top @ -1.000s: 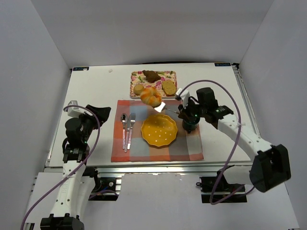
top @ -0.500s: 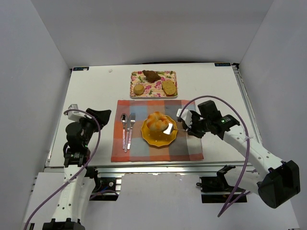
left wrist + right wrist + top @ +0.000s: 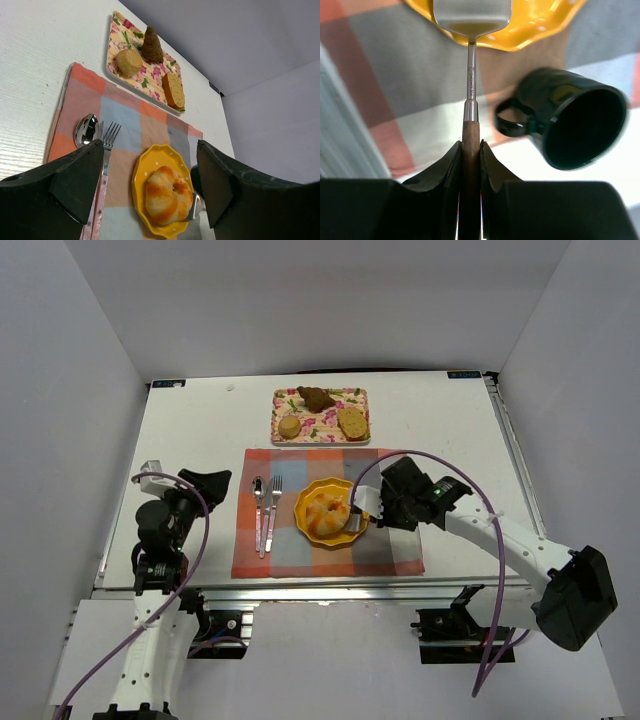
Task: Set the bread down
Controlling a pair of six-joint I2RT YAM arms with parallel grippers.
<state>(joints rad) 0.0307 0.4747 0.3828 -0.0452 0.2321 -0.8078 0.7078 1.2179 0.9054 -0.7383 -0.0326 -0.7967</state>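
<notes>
The bread [image 3: 327, 512], a golden-orange knotted roll, lies on the yellow plate [image 3: 341, 486] in the middle of the checked placemat [image 3: 395, 550]. It also shows in the left wrist view [image 3: 169, 194] on the plate [image 3: 142, 172]. My right gripper [image 3: 386, 508] is shut on the wooden handle of a metal spatula [image 3: 470, 100]. The spatula's blade lies at the plate's [image 3: 540, 25] right edge, beside the bread. My left gripper [image 3: 205, 483] is open and empty at the table's left, apart from the placemat.
A floral tray [image 3: 322, 440] at the back holds a small pale bun [image 3: 290, 426], a toasted slice [image 3: 351, 422] and a dark brown piece [image 3: 316, 397]. A spoon [image 3: 258, 508] and fork [image 3: 275, 508] lie left of the plate. A black mug [image 3: 575, 117] stands right of it.
My right arm carried the bread on the spatula from near the tray down to the yellow plate. The bread now rests on the plate. The left arm has barely moved.
</notes>
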